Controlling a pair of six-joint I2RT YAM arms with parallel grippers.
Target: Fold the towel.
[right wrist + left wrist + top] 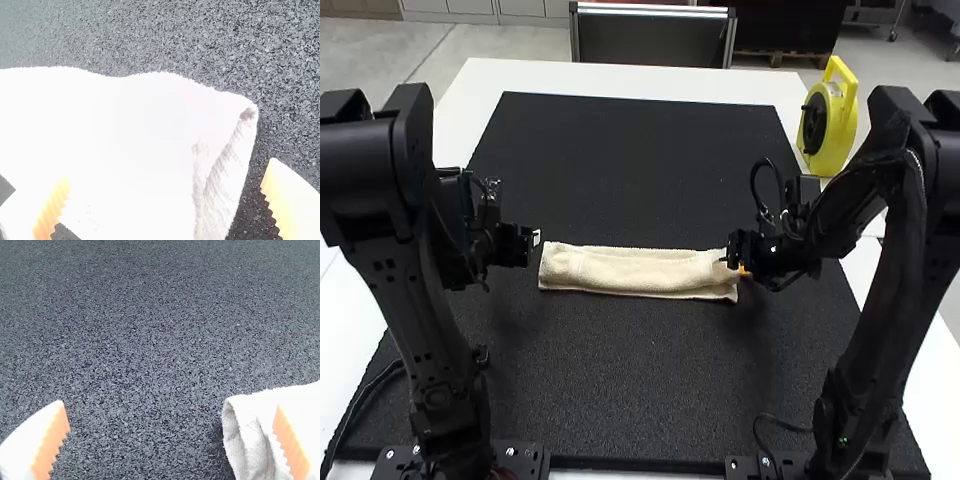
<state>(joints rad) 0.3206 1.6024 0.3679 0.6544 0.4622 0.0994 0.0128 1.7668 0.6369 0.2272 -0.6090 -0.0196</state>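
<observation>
nearest, a cable (785, 421) curved over the black mat (640, 390). farther in, the towel (630, 271) lay crosswise as a narrow, layered strip, probably so that each arm could reach an end. the right gripper (735, 263) had its jaws apart about the right end, likely set for a pinch; the left gripper (534, 238), jaws also apart, was at the other end. beyond, a yellow reel (837, 120) stood on the white counter (620, 80), unlikely to hinder a fold.

Towel (640, 268): plain cream
Mat (640, 370): black, finely speckled grey
Table (620, 77): white
Arms (410, 300): black
Fingers (22, 447): white
Pads (290, 445): orange
Reel (835, 125), at the towel's two o'clock: yellow, its hub (814, 124) black
</observation>
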